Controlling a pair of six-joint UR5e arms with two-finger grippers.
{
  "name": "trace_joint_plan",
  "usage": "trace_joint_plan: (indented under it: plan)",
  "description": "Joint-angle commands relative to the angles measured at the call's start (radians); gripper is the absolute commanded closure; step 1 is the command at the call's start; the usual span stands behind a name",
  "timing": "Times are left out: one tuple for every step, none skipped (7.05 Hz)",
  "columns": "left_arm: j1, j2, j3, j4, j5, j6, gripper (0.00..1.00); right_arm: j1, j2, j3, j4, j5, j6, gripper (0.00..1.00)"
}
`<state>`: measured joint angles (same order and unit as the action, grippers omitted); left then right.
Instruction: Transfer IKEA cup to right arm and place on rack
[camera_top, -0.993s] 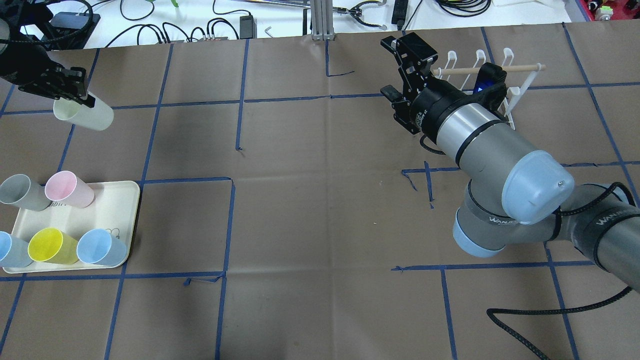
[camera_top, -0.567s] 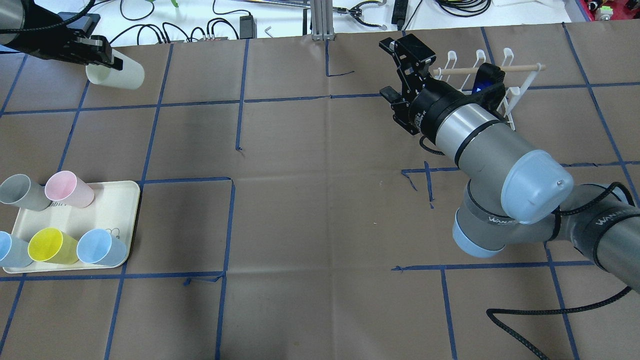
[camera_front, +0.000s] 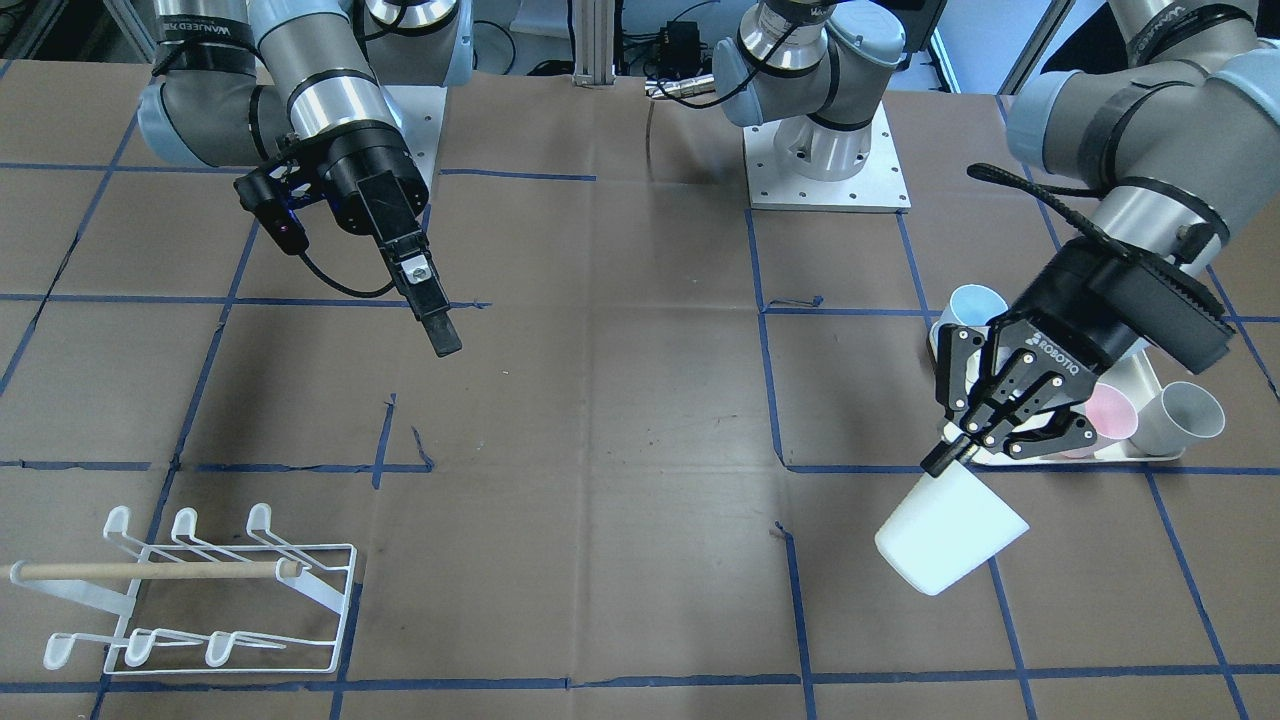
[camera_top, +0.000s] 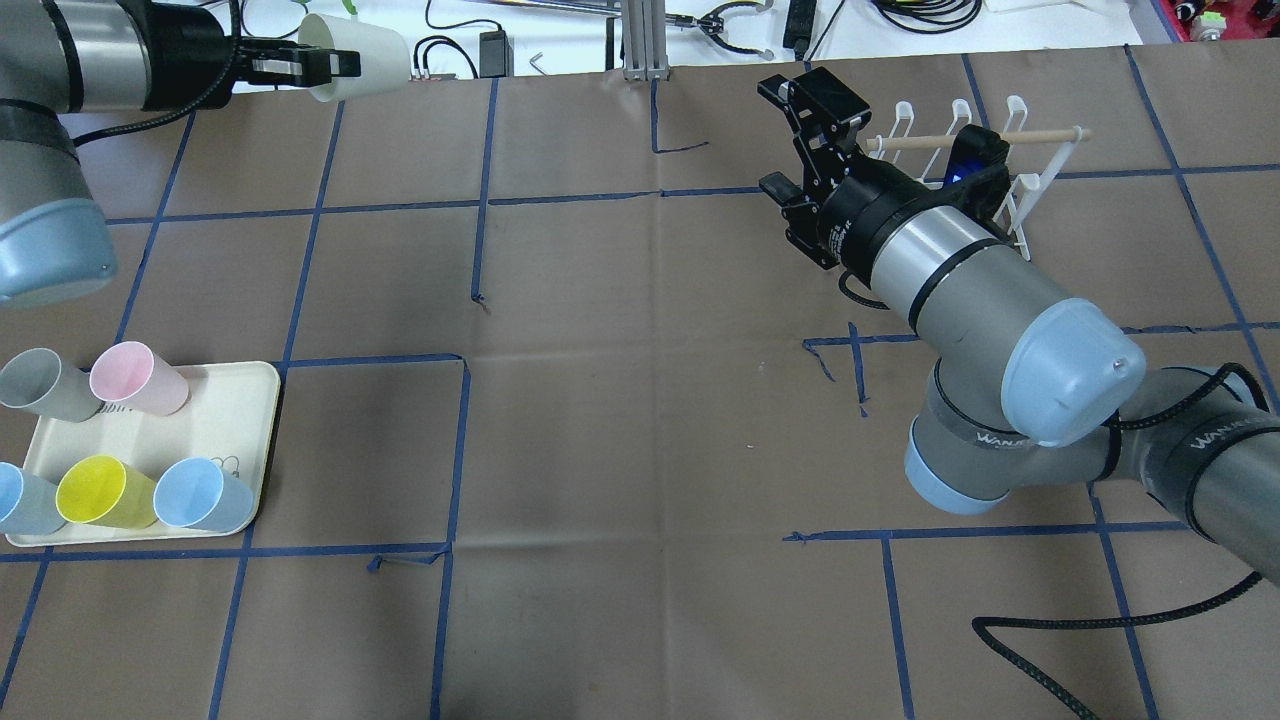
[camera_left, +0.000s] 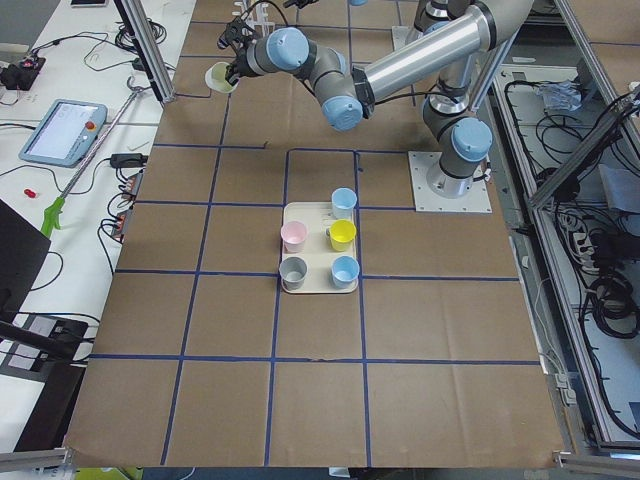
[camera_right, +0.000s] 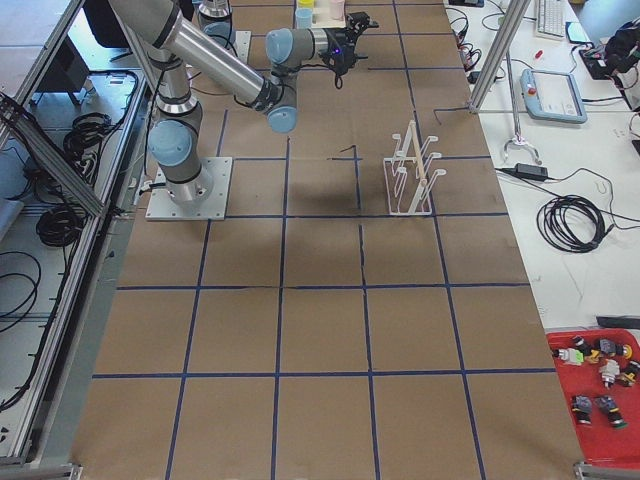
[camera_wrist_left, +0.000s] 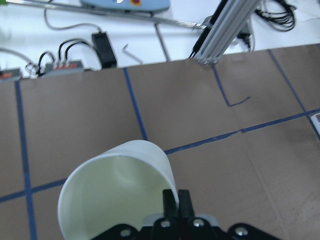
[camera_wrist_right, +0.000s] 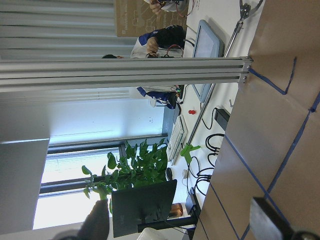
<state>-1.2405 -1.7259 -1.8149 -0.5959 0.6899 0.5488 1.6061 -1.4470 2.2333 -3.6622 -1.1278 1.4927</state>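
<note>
My left gripper (camera_top: 318, 66) is shut on the rim of a cream-white IKEA cup (camera_top: 362, 57), held tilted in the air over the table's far left edge. The front view shows the same grip (camera_front: 958, 452) with the cup (camera_front: 950, 545) hanging below it. In the left wrist view the fingers (camera_wrist_left: 176, 200) pinch the cup wall (camera_wrist_left: 112, 187). My right arm's gripper (camera_top: 795, 140) is open and empty, raised just left of the white wire rack (camera_top: 1010, 160). The rack (camera_front: 200, 590) stands empty with its wooden dowel on top.
A cream tray (camera_top: 240, 420) at the near left holds a grey, a pink, a yellow and two blue cups. Cables and an aluminium post (camera_top: 640, 40) lie beyond the table's far edge. A black hose (camera_top: 1050, 640) trails at the near right.
My left arm has carried the cup up and to the right along the far edge of the table, and the cup has tilted over. The right arm has barely moved.
</note>
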Motion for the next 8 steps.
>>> trace_joint_plan:
  plan:
    - [-0.011, -0.007, -0.075, 0.146, -0.11, 0.01, 1.0, 0.0, 0.003, -0.001, 0.005, -0.001, 0.001, 0.0]
    - [-0.032, -0.008, -0.108, 0.241, -0.153, 0.0, 1.0, 0.0, -0.001, -0.001, 0.001, -0.001, 0.0, 0.0]
    - [-0.068, -0.003, -0.151, 0.277, -0.158, 0.011, 1.0, 0.0, 0.002, -0.001, 0.004, -0.001, 0.0, 0.0]
    - [-0.086, -0.009, -0.206, 0.409, -0.176, 0.023, 1.0, 0.0, 0.003, -0.001, 0.007, -0.001, 0.0, 0.0]
    - [-0.108, -0.009, -0.277, 0.511, -0.196, 0.022, 1.0, 0.0, 0.0, 0.0, 0.002, -0.001, 0.0, 0.0]
    - [-0.12, -0.018, -0.328, 0.619, -0.196, 0.011, 1.0, 0.0, 0.0, 0.0, 0.002, -0.001, 0.0, 0.0]
    - [-0.144, -0.03, -0.34, 0.686, -0.196, -0.031, 1.0, 0.0, 0.005, -0.001, 0.007, -0.001, 0.0, 0.0]
    - [-0.177, -0.034, -0.342, 0.737, -0.193, -0.083, 1.0, 0.0, 0.005, -0.001, 0.01, -0.003, 0.001, 0.0]
